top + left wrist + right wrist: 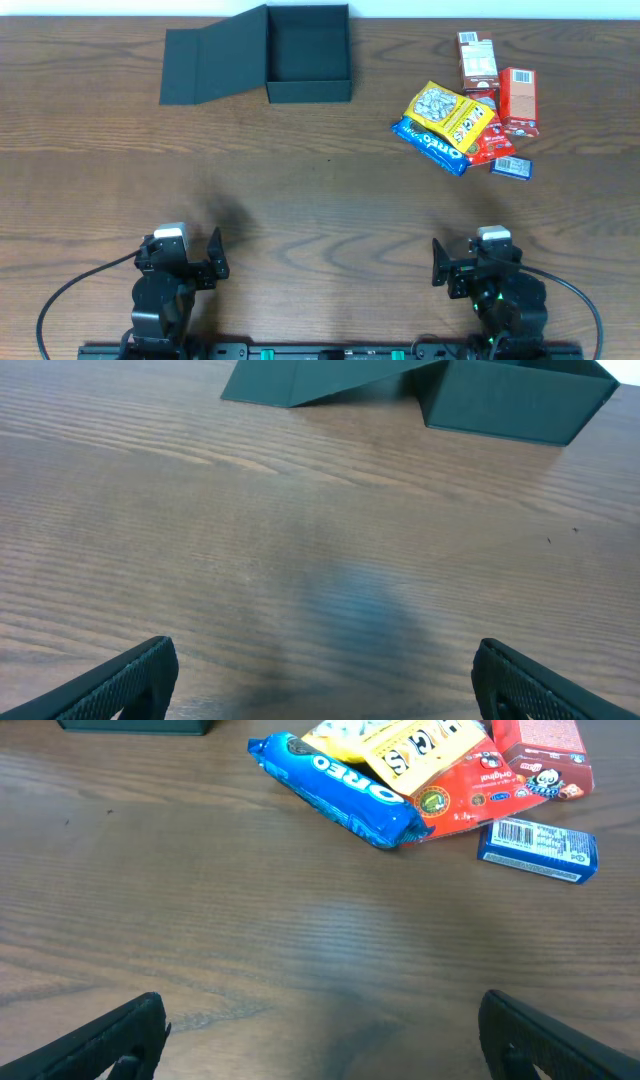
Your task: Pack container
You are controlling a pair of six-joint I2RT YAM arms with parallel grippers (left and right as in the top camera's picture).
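Pictured at the far edge of a wood-grain table [320, 200], left of centre: the matte dark green container [308, 52], open, with its flap lid [215, 65] folded out flat on the left side. Well apart to the right, in a loose heap: a blue Oreo pack [430, 143] touching a yellow packet [450, 112], a red packet [490, 140] beneath the yellow one, a small red carton [477, 62] at the back, a second red carton [517, 100] just right of it, and a little blue box [511, 167] at the near edge of the pile. At the near side of the table, over bare wood: the left gripper [182, 252] and the right gripper [478, 260], both spread wide, holding nothing and touching none of the goods. From the left wrist: dark fingertips [135, 675] in the bottom corners, with the container far ahead, up and to the right. From the right wrist: fingers [125, 1035] equally far apart, with the Oreo pack and the blue box ahead near the top of the view, well clear of the jaws.
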